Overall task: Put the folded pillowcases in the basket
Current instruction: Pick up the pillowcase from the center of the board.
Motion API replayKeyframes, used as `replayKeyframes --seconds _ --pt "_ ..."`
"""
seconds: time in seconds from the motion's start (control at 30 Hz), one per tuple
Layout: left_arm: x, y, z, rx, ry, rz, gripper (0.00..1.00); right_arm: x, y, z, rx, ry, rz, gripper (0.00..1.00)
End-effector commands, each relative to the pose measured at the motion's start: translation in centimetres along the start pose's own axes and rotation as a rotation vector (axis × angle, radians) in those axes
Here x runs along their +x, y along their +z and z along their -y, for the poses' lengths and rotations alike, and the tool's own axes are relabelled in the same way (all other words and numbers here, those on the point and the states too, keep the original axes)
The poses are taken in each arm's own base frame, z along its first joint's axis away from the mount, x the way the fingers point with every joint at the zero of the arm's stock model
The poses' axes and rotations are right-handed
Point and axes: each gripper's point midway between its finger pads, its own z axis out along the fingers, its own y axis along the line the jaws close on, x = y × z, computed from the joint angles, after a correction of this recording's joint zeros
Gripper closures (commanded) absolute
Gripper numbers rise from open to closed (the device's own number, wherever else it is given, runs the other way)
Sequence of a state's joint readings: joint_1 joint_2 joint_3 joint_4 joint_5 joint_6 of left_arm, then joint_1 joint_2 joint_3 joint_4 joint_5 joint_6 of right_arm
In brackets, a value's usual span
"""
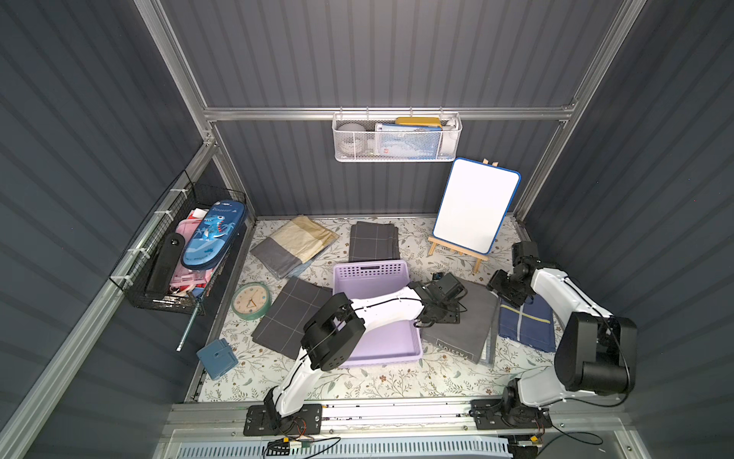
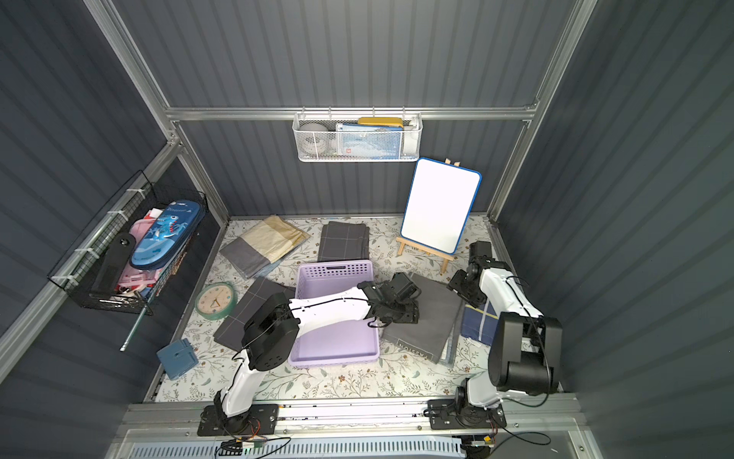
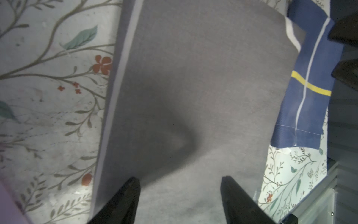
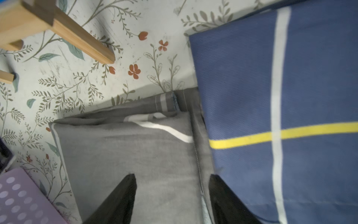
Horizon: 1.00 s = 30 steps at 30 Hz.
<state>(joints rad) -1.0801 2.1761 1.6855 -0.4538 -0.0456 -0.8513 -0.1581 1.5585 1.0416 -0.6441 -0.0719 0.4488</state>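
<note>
The grey folded pillowcase (image 1: 468, 330) (image 2: 427, 330) lies flat on the floral table, just right of the lavender basket (image 1: 371, 270) (image 2: 335, 270). My left gripper (image 1: 437, 314) (image 3: 180, 179) reaches across the basket and hovers open over the pillowcase's (image 3: 203, 77) near-basket side, with only grey cloth showing between its fingers. My right gripper (image 1: 504, 290) (image 4: 172, 175) is open at the pillowcase's (image 4: 126, 155) far right corner, its fingers straddling the stitched edge beside a navy cloth. The basket holds nothing that I can see; the left arm covers part of it.
A navy folded cloth (image 1: 528, 326) (image 4: 271, 77) with a yellow stripe touches the pillowcase's right edge. A whiteboard on a wooden easel (image 1: 476, 206) stands behind the right gripper. Dark checked cloths (image 1: 292, 314) (image 1: 373, 240), a beige cloth (image 1: 294, 242), a clock (image 1: 251, 300) and a blue box (image 1: 217, 357) lie left.
</note>
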Motion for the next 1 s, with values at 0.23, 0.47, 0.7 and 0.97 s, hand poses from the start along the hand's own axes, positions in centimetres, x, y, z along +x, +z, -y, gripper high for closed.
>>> replayKeyframes --seconds 0.23,0.47,0.7,0.97 --pt "-0.3 -0.5 -4.8 -0.039 -0.058 -0.018 0.28 0.5 2.3 0.5 0.027 -0.035 -0.053 0.32" --pt "-0.4 0.3 -3.3 0.017 -0.006 -0.033 0.27 0.6 3.2 1.6 0.091 -0.039 -0.068 0.29" --pt "2.5 1.9 -2.8 0.013 0.006 -0.115 0.25 1.4 4.7 1.5 0.078 -0.04 -0.128 0.28" --pt "4.8 2.2 -2.6 -0.004 0.0 -0.177 0.23 2.2 5.5 1.5 0.082 -0.045 -0.163 0.4"
